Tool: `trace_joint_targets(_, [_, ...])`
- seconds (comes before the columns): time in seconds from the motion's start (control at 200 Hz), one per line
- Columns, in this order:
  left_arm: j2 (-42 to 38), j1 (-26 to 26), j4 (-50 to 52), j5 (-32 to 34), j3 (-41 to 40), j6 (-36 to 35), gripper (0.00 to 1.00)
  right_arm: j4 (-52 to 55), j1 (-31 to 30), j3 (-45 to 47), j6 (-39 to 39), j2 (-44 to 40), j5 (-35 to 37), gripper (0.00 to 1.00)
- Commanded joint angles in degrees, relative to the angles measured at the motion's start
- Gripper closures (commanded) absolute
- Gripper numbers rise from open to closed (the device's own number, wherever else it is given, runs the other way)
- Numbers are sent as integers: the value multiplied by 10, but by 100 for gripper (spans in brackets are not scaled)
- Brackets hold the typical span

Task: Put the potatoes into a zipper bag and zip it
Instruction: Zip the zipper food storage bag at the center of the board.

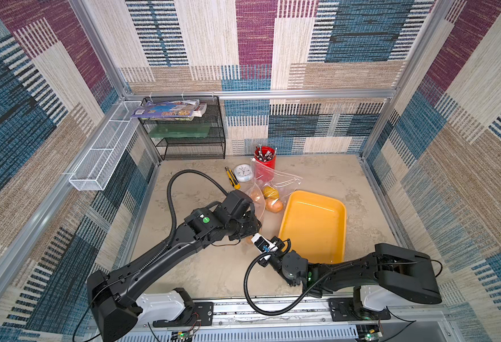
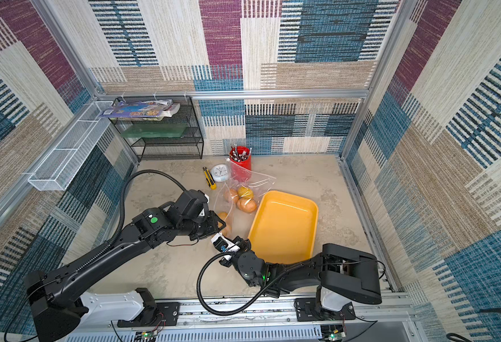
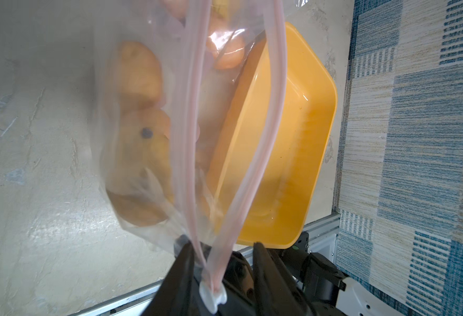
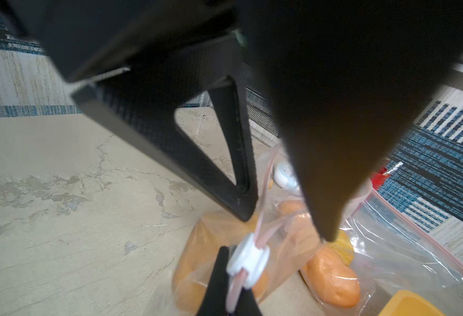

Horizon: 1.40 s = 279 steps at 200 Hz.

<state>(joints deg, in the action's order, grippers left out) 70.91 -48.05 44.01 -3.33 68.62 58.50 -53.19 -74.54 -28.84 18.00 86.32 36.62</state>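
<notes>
Potatoes [image 1: 273,205] in clr zip bag [image 1: 283,179], mouth open.

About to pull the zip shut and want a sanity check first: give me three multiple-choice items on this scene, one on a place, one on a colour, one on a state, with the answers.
1. Where are the potatoes?
A) in the yellow tray
B) inside the zipper bag
C) on the black rack

2. What colour is the bag's slider?
A) blue
B) red
C) white

3. How does the bag's zip stand?
A) shut along its whole length
B) its two pink tracks apart
C) torn off the bag

Answers: 1 B, they show through the clear film. 2 C, it is white in both wrist views. 3 B, the tracks meet only at the slider and spread apart beyond it.
</notes>
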Motion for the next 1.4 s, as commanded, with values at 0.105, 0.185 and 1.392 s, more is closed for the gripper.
trace_joint_targets(0.105, [6, -2, 33, -35, -2, -2, 68, -28, 4, -3, -15, -15, -1, 100])
trace_joint_targets(0.185, [7, -3, 37, -36, 3, -6, 69, -28, 4, -3, -14, -16, -3, 100])
trace_joint_targets(1.392, [27, 3, 74, -15, 45, -13, 100, -6, 7, -12, -17, -10, -2, 100])
